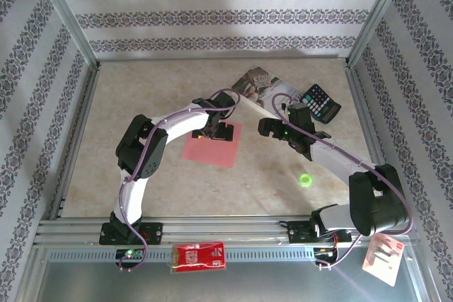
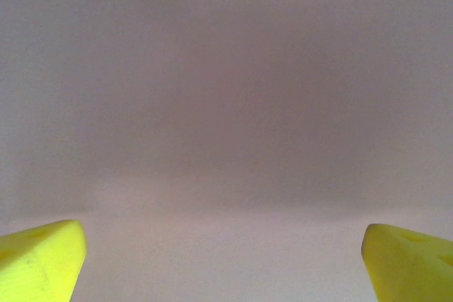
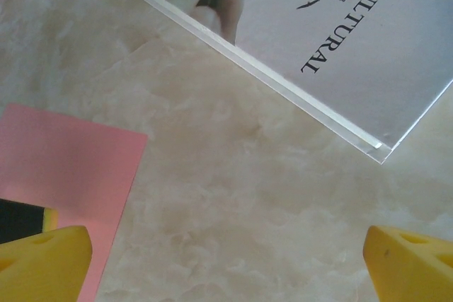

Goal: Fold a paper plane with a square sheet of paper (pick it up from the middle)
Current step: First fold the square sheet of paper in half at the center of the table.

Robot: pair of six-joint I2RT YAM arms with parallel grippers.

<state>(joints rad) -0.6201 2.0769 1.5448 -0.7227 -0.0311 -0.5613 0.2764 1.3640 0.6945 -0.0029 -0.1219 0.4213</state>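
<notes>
The square sheet of paper point(image 1: 209, 149) lies flat and unfolded on the marble tabletop, pink-red, near the middle. My left gripper point(image 1: 215, 131) hovers close over its far part, pointing down. In the left wrist view the sheet point(image 2: 226, 104) spreads under the open left gripper point(image 2: 225, 266), its yellow fingertips point(image 2: 39, 259) wide apart with nothing between them. My right gripper point(image 1: 276, 129) hangs to the right of the sheet. In the right wrist view it point(image 3: 226, 266) is open over bare table, and the sheet's corner point(image 3: 64, 160) lies at the left. The paper plane is out of view.
A paperback book point(image 1: 258, 86) point(image 3: 318, 26) and a black calculator point(image 1: 322, 102) lie at the back right. A green light spot point(image 1: 306, 179) marks the table. A small red packet point(image 1: 199, 256) and a white packet point(image 1: 386, 258) sit on the near rail. Walls enclose the table.
</notes>
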